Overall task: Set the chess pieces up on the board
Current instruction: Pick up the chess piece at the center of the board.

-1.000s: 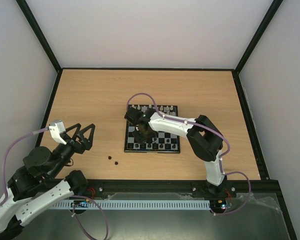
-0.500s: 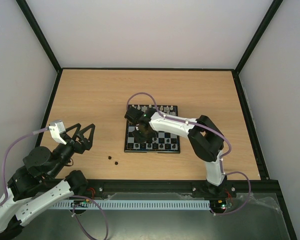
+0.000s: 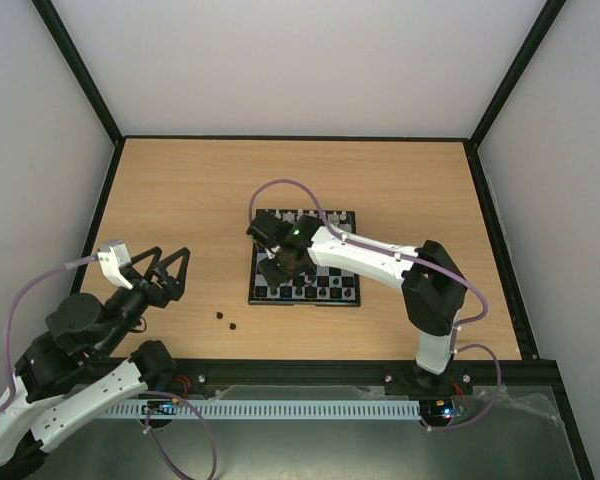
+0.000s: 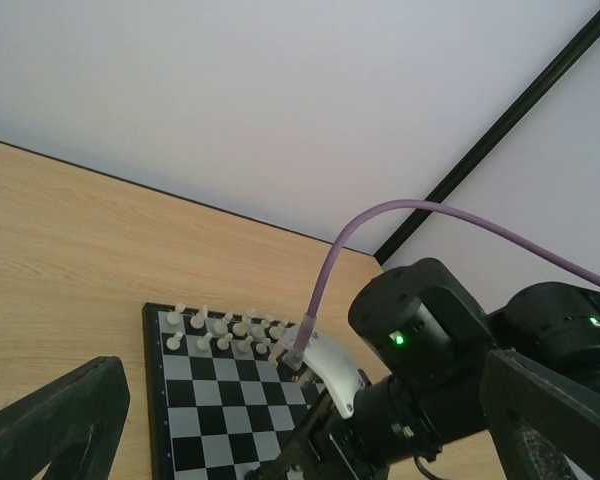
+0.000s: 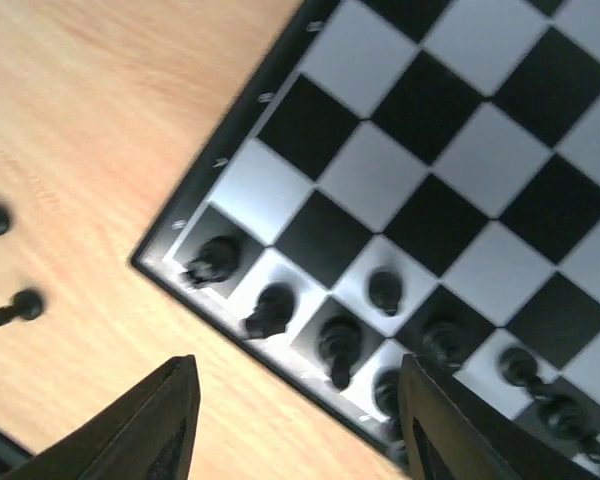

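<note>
The board (image 3: 302, 301) lies mid-table, also in the right wrist view (image 5: 420, 110) and the left wrist view (image 4: 210, 400). Black chess pieces (image 5: 338, 345) stand in its near rows; a rook (image 5: 212, 262) fills the corner square. Two more black pieces (image 3: 226, 320) lie loose on the table left of the board, seen too in the right wrist view (image 5: 15, 308). My right gripper (image 3: 281, 264) hovers open over the board's near left corner (image 5: 300, 430), with nothing between its fingers. My left gripper (image 3: 172, 264) hangs open at the left, away from the board.
White pieces (image 3: 305, 216) stand in the board's two far rows, also visible in the left wrist view (image 4: 220, 325). The right arm (image 3: 380, 260) stretches across the board from the right. Black frame posts and white walls enclose the table.
My right gripper has opened over the board's near left part and risen slightly; its elbow has swung right. The left arm has not moved.
</note>
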`<state>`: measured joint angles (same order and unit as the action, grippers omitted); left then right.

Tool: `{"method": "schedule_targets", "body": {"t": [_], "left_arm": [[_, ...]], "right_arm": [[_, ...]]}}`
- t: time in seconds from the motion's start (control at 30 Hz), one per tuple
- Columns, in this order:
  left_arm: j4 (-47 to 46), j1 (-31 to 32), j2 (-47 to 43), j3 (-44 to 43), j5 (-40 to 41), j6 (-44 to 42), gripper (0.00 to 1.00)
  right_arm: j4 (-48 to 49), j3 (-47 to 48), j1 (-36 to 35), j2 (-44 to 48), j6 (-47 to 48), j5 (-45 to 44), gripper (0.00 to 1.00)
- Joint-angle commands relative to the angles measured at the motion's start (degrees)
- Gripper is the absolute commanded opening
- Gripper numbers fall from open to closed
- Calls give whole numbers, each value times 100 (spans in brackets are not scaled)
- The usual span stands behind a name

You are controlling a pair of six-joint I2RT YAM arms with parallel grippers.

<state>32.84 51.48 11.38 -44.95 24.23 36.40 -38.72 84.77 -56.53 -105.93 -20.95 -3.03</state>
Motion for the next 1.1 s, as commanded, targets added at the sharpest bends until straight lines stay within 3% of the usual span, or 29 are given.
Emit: {"method": "schedule_targets", "body": {"t": [0.0, 0.43, 1.07], "left_arm": [[-108, 35, -136, 23, 21, -56, 99], [-209, 31, -448, 74, -110, -127, 99], [-217, 29, -507, 81, -139, -125, 99]], "right_arm": [[-338, 207, -397, 153, -50, 133, 58], [-268, 641, -1281, -583, -208, 321, 60], [-654, 1802, -1664, -1873, -121, 287, 43]]}}
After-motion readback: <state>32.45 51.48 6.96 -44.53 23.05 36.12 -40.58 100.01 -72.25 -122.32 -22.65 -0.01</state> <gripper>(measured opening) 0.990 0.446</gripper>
